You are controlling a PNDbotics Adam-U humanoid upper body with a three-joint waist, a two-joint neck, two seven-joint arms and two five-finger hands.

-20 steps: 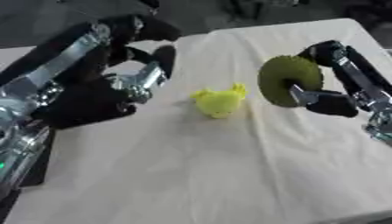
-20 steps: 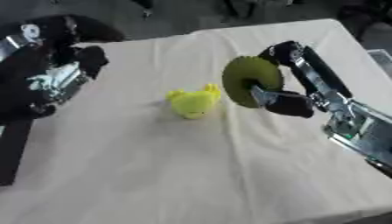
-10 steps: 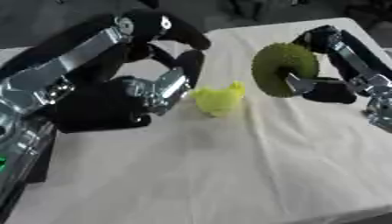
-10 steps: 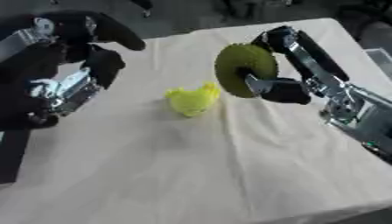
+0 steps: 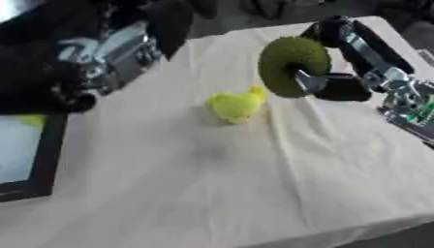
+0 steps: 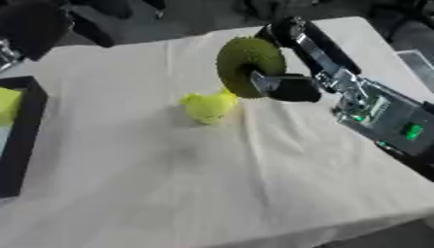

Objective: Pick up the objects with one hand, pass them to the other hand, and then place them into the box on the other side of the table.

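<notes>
Green ring: a fuzzy olive-green ring (image 6: 248, 65) stands on edge, lifted above the table in the right hand, at the upper middle of both views.
Right hand: the right hand (image 6: 284, 87) has its fingers curled on the ring, a silver and black finger pressed across the ring's face near its centre, the rest of the hand behind it. Its black and silver arm runs off to the right edge, with green lights on the forearm.
Left hand: the left hand (image 5: 93, 60) shows at the upper left of the left eye view, blurred, black with silver parts, well apart from the ring. Whether its fingers are straight or curled cannot be told; nothing shows in it.
Yellow toy: a small yellow-green soft toy (image 5: 236, 104) lies on the table just below and to the left of the ring, near it but free of both hands.
Table: a cream cloth (image 5: 254, 184) covers the table, with a few creases under the right arm.
Box: a black-walled box (image 6: 20, 140) sits at the left edge of the table; something yellow (image 6: 7, 105) lies inside it.
</notes>
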